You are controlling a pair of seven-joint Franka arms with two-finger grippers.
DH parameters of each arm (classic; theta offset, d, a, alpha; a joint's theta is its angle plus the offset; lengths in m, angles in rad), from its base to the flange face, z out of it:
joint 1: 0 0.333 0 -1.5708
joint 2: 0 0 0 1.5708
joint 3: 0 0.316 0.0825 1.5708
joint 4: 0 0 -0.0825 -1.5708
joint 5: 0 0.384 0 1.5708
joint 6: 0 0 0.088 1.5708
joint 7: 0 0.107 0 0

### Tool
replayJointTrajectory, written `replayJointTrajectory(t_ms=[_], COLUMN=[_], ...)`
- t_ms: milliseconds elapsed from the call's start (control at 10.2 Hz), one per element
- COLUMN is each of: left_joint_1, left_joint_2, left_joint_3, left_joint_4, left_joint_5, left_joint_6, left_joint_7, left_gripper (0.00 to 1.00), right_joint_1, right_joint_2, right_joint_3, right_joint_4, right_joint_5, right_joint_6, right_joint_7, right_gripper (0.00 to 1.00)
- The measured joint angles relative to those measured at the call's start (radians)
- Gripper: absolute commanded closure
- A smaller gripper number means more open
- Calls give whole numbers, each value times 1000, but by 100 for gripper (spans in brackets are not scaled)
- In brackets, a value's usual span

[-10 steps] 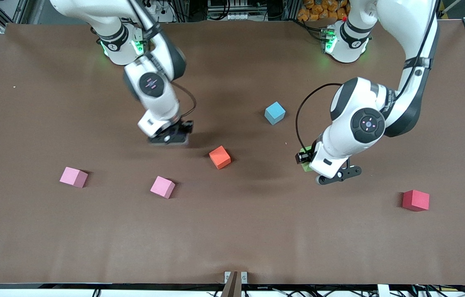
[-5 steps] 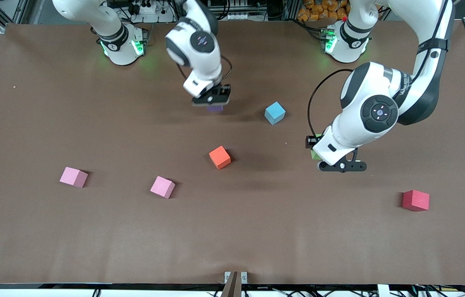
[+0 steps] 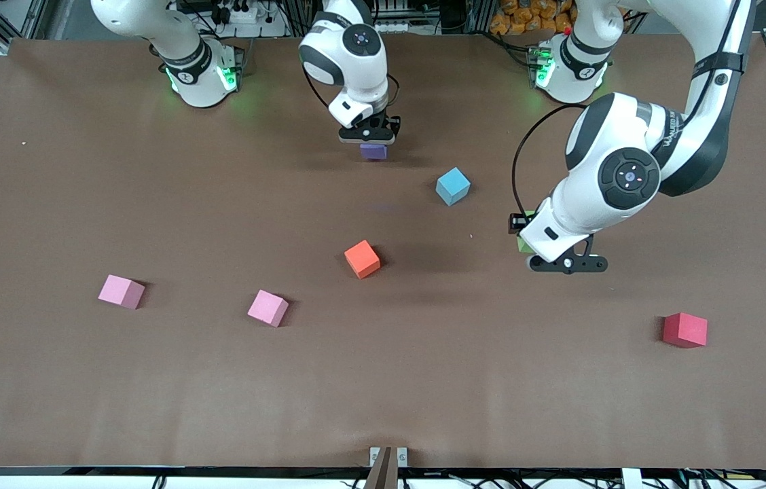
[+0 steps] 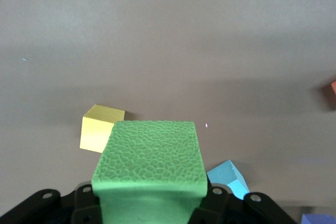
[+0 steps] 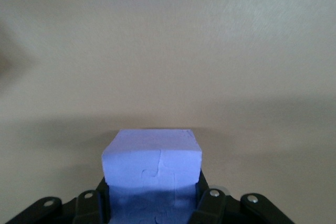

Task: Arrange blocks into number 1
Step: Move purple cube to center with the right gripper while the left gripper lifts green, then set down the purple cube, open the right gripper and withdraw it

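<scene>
Brown bench [image 3: 383, 380] carries everything. My left arm [image 3: 627, 176] reaches in from its base; my right arm [image 3: 349, 61] sits close to the bases' edge.

Left tool [image 4: 149, 203] hangs over the bench between the light blue block [image 3: 453, 186] and the red block [image 3: 684, 330], clamped tight on the green block [image 4: 149, 163]. In the front view only a sliver of green shows under the wrist. Left wrist view also shows a yellow block [image 4: 100, 128] on the bench below, hidden by the arm in the front view.

Right tool [image 5: 152, 203] is over the bench near the bases' edge, farther from the front camera than the light blue block, pinched shut on the purple block [image 3: 373, 151]. Can't tell if purple is touching down yet.

Loose blocks: orange block [image 3: 362, 259] mid-bench, nearer the camera than light blue; two pink blocks [image 3: 121, 291] toward the right arm's end, the second [image 3: 267, 308] nearer the orange one; red toward the left arm's end.

Step, as I judge it: both arms mid-carry, no column formed yet, so early in the task. Purple looks like the top of the digit. Next I'd lower purple flat, release, then bring green down just beside it toward the camera, edges square, keeping the arms apart.
</scene>
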Motion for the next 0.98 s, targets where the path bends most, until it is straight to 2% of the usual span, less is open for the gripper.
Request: replayJointTrajectory(t_ms=[293, 391, 488, 586, 781, 976], left_joint_1=[-7, -9, -11, -13, -17, -17], left_joint_2=[-25, -25, -24, -21, -10, -6], left_joint_3=[-48, -80, -113, -143, -173, -174], left_joint_4=[-52, -61, -70, -80, -85, -87], left_joint_5=[0, 0, -3, -5, -6, -9], left_joint_6=[-1, -1, -2, -2, -2, -2], left_joint_7=[0, -16, -50, -85, -121, -123], left_gripper=[40, 40, 40, 40, 40, 40], right_joint_1=[21, 25, 29, 31, 34, 45], right_joint_2=[33, 33, 35, 38, 41, 51], right_joint_3=[0, 0, 0, 0, -1, -1], right_joint_4=[2, 2, 2, 2, 2, 2], right_joint_5=[0, 0, 0, 0, 0, 0], right_joint_6=[15, 15, 15, 15, 15, 15], right_joint_7=[6, 6, 6, 6, 6, 15], right_gripper=[100, 92, 51, 1, 0, 0])
